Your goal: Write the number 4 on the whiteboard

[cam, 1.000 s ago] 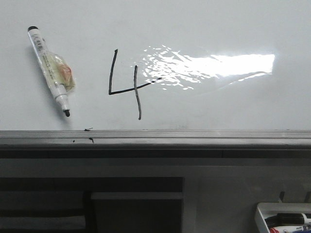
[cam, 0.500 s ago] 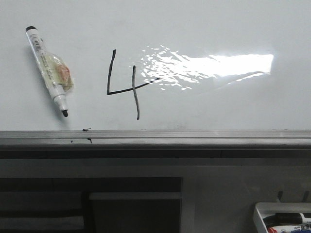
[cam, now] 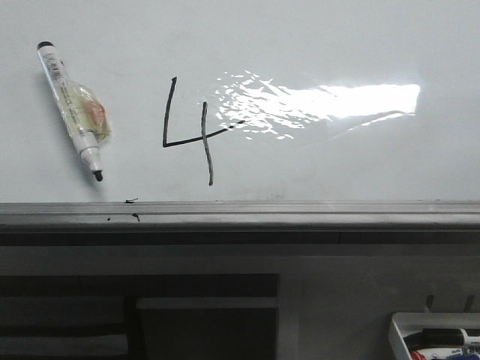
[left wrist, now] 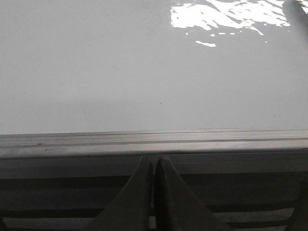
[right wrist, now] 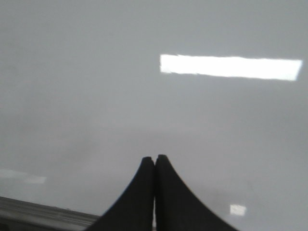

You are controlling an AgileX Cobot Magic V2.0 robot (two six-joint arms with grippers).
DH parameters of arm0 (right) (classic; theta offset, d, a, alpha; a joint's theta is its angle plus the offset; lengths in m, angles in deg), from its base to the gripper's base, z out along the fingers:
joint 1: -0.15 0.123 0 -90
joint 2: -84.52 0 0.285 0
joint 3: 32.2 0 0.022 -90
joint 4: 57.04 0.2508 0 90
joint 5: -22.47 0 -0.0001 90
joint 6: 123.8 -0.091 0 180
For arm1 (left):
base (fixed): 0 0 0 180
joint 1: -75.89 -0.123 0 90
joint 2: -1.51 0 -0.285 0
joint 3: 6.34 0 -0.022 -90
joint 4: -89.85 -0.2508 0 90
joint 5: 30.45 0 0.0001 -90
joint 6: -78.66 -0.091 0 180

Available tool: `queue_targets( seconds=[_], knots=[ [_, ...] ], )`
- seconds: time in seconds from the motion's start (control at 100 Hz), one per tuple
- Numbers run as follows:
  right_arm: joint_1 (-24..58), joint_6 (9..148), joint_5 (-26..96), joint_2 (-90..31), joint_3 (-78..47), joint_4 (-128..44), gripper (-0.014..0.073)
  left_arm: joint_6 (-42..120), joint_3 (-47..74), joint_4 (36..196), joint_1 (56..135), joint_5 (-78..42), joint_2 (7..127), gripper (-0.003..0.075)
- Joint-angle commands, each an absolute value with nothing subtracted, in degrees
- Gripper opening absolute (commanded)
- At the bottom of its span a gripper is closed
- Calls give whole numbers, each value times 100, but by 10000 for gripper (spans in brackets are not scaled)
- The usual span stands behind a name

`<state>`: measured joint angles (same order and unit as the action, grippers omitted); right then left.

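The whiteboard (cam: 322, 45) fills the upper front view, with a bright glare patch (cam: 352, 101). A thin black open-topped number 4 (cam: 206, 136) is drawn left of the glare. A black-tipped white marker (cam: 71, 109) lies slanted on the board to the 4's left, tip down, uncapped. Neither gripper shows in the front view. My left gripper (left wrist: 154, 161) is shut and empty, just below the board's grey rail (left wrist: 216, 139). My right gripper (right wrist: 154, 158) is shut and empty, facing bare whiteboard (right wrist: 96, 72).
The grey metal bottom rail (cam: 300, 214) runs across the front view, with small black specks (cam: 133, 201) near its left part. A small white marker tray (cam: 409, 330) holding markers sits at the bottom right. Dark shelving (cam: 202, 315) lies below the rail.
The whole front view has drifted slightly left: the marker, the 4 and the tray all sit a few pixels further left. Nothing was taken or let go.
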<state>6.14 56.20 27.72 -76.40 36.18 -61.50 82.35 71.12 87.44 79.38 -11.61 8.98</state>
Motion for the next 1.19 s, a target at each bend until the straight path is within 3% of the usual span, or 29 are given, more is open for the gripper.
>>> queue_targets(
  seconds=[0.0,0.23,0.59,1.18],
  knots=[
    [262,5620,2315,-7678,3673,-6269,-62,8230,7217,8742,7926,-1596,736,-20],
    [-379,5620,2622,-8430,4502,-6286,-62,8230,7217,8742,7926,-1596,736,-20],
    [-440,5620,4084,-8940,4724,-6204,-62,8230,7217,8742,7926,-1601,736,-20],
    [-440,5620,4099,-8940,4724,-6204,-62,8230,7217,8742,7926,-1601,736,-20]
  ],
)
